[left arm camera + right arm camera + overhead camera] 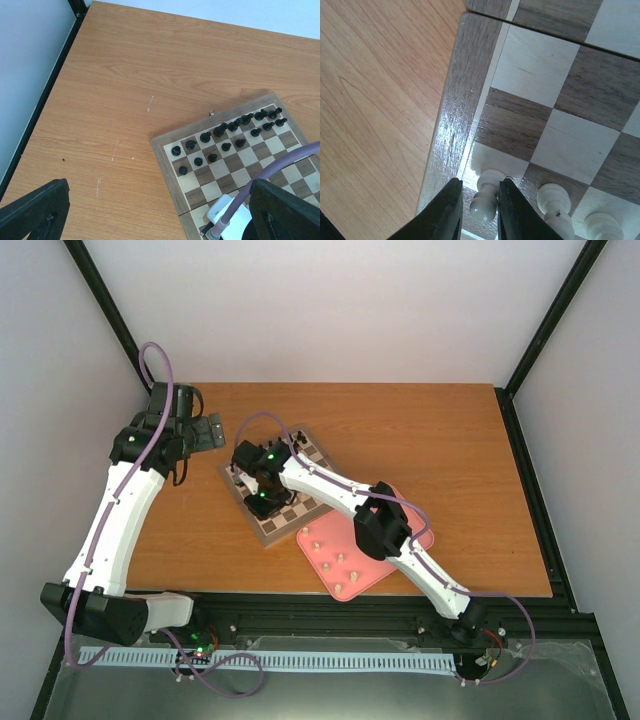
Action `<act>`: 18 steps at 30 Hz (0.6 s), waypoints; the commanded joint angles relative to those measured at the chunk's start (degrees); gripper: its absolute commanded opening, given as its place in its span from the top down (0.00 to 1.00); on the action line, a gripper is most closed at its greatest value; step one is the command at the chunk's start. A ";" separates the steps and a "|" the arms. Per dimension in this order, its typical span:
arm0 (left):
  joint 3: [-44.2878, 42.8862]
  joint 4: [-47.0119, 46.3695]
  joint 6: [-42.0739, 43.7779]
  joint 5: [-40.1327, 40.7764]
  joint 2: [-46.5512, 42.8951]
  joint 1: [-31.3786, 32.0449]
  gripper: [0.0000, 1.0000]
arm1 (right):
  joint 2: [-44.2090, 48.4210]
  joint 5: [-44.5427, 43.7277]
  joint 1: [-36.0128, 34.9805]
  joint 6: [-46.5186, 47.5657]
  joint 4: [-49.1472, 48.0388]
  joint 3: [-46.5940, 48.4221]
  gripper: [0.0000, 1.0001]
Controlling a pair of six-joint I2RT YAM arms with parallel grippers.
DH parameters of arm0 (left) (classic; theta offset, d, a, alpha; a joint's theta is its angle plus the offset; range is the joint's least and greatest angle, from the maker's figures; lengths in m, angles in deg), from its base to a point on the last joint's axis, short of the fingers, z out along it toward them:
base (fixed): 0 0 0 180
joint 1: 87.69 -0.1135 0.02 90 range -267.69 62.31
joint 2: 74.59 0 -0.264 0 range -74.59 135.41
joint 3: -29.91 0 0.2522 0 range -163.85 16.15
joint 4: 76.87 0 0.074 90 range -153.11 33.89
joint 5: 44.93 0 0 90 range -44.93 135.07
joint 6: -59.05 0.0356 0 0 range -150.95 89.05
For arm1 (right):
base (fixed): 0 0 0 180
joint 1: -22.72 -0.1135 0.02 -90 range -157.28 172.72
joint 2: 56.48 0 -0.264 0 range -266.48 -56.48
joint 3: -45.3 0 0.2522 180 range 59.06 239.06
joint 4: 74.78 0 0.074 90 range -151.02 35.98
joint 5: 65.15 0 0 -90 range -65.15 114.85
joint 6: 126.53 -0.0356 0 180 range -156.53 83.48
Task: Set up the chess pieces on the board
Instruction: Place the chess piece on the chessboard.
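Observation:
The board [268, 537] lies tilted at mid-table and also shows in the left wrist view [167, 170]. In the right wrist view my right gripper [480, 182] straddles a cream pawn [484, 207] standing on a light square by the board's border [450, 115]. The right finger touches the pawn and the left finger [447, 210] stands a little off it. Two more cream pieces [554, 200] stand beside it. In the top view this gripper [262, 502] is over the board. My left gripper [205, 430] is wide open and empty, off the board's far-left side.
A pink tray [400, 550] beside the board's near-right side holds several loose cream pieces [330, 560]. Black pieces [220, 131] stand in two rows on the board's far side. My right arm [330, 490] stretches across the board. Bare wooden table [125, 75] lies left of the board.

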 commanded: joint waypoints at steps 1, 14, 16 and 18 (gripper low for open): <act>0.12 -0.48 0.42 -0.24 0.18 -0.37 0.00 | 0.97 0.37 0.19 0.71 -0.72 1.36 0.78; 0.63 -0.70 0.47 -0.16 0.25 -0.37 0.00 | 1.30 0.49 0.15 1.04 -1.26 1.46 0.78; 0.72 -0.75 0.48 -0.20 0.29 -0.37 0.00 | 1.53 0.22 0.16 0.96 -1.35 1.45 0.77; 0.68 -0.79 0.48 -0.25 0.29 -0.37 0.00 | 1.95 -0.27 0.18 0.87 -1.43 1.41 0.77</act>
